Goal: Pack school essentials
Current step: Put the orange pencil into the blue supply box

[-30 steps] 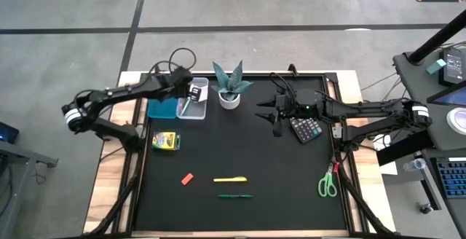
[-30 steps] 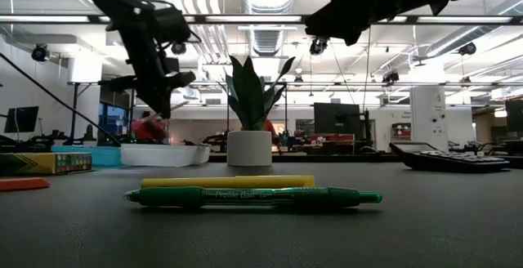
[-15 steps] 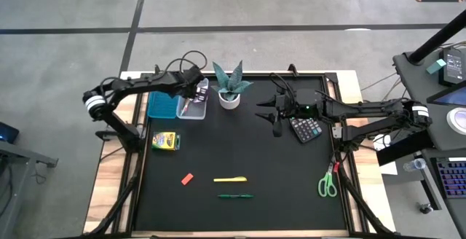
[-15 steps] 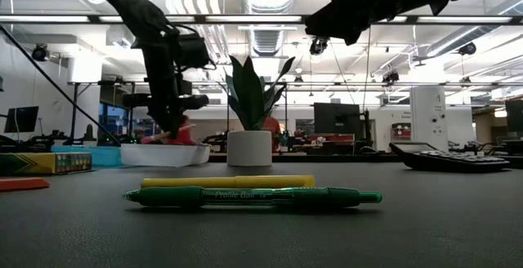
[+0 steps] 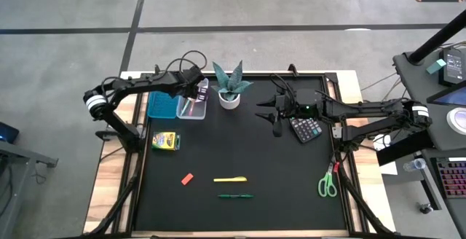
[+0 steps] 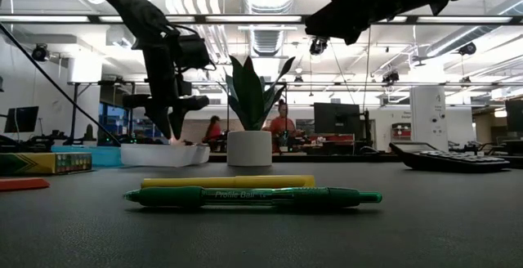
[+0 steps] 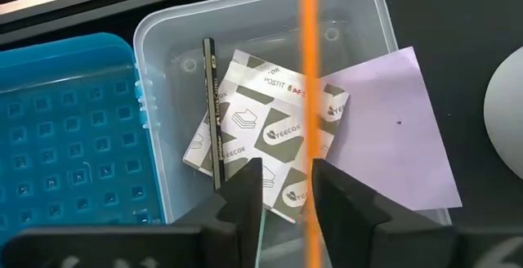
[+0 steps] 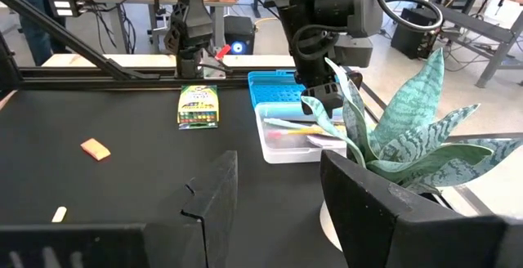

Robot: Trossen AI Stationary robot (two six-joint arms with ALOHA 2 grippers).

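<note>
Left arm had swung inward over the last second, bringing its left hand [image 7: 286,175] above the clear bin [image 7: 155,31] at the worktop's [image 5: 255,159] back left.

Nearest the front edge lay the green pen [image 5: 235,195], and just behind it the yellow pen [image 5: 230,179], both flat and parallel. The red eraser [image 5: 187,178] sat to their left and the scissors [image 5: 327,184] at the right edge. These pens looked light, stiff, smooth and apt to roll, so a pinch across the mid-barrel would probably suit best. The crayon box [image 5: 166,140] sat farther back on the left.

Beyond it, the right hand [image 5: 275,115] waited with fingers spread, above the worktop beside the calculator [image 5: 306,128].

Farthest back, the left hand's fingers stood wider apart than the thin orange pen [image 7: 309,72], which ran between them close against one finger, seemingly being released. Below it the bin held a patterned packet [image 7: 270,129], a dark pencil [image 7: 211,113] and a purple sheet [image 7: 392,129].
</note>
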